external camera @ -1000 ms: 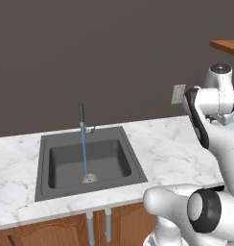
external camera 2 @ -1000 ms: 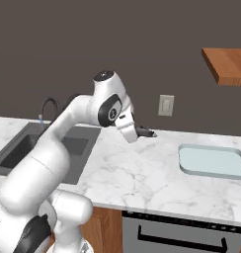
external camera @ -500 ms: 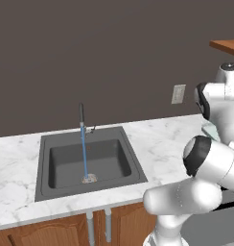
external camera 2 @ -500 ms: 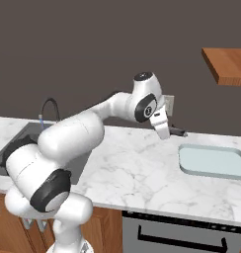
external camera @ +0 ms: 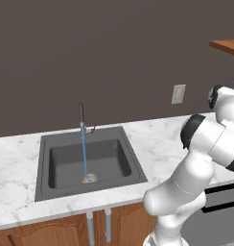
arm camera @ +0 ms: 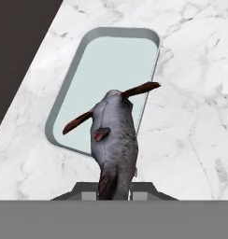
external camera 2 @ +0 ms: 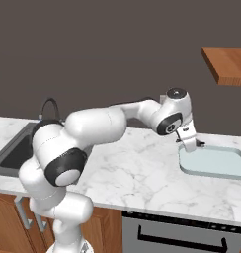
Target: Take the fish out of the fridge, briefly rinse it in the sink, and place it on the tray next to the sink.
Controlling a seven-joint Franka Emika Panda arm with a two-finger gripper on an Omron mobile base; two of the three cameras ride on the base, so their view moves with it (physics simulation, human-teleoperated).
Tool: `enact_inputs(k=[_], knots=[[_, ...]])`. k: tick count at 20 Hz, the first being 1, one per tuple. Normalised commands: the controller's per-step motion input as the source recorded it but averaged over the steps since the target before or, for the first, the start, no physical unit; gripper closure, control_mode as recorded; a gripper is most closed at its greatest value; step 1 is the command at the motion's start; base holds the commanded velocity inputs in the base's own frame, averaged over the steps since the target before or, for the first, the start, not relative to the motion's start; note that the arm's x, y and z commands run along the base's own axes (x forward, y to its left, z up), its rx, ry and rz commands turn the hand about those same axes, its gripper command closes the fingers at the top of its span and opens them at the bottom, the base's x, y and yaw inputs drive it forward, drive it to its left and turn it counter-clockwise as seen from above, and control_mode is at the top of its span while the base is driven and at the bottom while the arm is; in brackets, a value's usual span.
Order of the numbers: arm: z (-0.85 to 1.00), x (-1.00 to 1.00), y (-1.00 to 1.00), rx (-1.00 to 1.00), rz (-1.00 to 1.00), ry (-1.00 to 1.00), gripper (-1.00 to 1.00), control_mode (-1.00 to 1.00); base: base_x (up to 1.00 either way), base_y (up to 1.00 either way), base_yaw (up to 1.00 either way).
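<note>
Fish (arm camera: 114, 140): we see it pinched at its lower end by the gripper (arm camera: 115, 184), long axis running away from the hand, rounded head outermost, over the tray (arm camera: 83, 70).
Gripper: closed on the fish, at the tray's (external camera 2: 216, 163) left edge.
Sink (external camera: 90, 166): water stream running from faucet (external camera: 82, 115).

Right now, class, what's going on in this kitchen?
A white robot arm is carrying a grey fish in its gripper, and holds it at the near edge of the pale tray on the marble counter. In the hand view the fish hangs above the tray's rim, not yet set down. Over at the sink, a stream of water is running from the faucet into the basin.
</note>
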Motion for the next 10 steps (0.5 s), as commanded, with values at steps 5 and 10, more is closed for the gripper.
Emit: enact_inputs(k=[5, 10], knots=[[-0.50, 0.11, 0.00, -0.03, 0.00, 0.19, 1.00, -1.00, 0.00, 0.00, 0.00], [-0.54, 0.11, -0.06, -0.02, 0.00, 0.12, 1.00, -1.00, 0.00, 0.00, 0.00]])
